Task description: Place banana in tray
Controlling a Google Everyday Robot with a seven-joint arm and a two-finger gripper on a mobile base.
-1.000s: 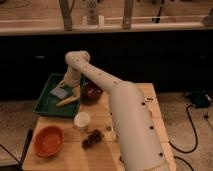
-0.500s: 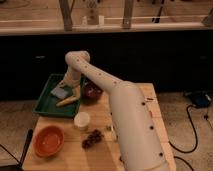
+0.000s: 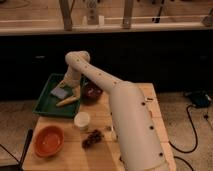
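Observation:
The dark green tray [image 3: 46, 102] sits at the table's back left. The yellow banana [image 3: 67, 101] lies inside it near the right rim, next to a light blue-grey block [image 3: 59, 92]. My white arm reaches from the lower right up and over the tray, and my gripper [image 3: 71, 87] hangs just above the banana at the tray's right side. The banana rests on the tray floor.
A small dark maroon bowl [image 3: 91, 92] stands right of the tray. A white cup [image 3: 82, 121], a round orange bowl [image 3: 48, 141] and a dark grape cluster [image 3: 91, 138] sit on the wooden table [image 3: 102, 112] in front. A dark counter wall runs behind.

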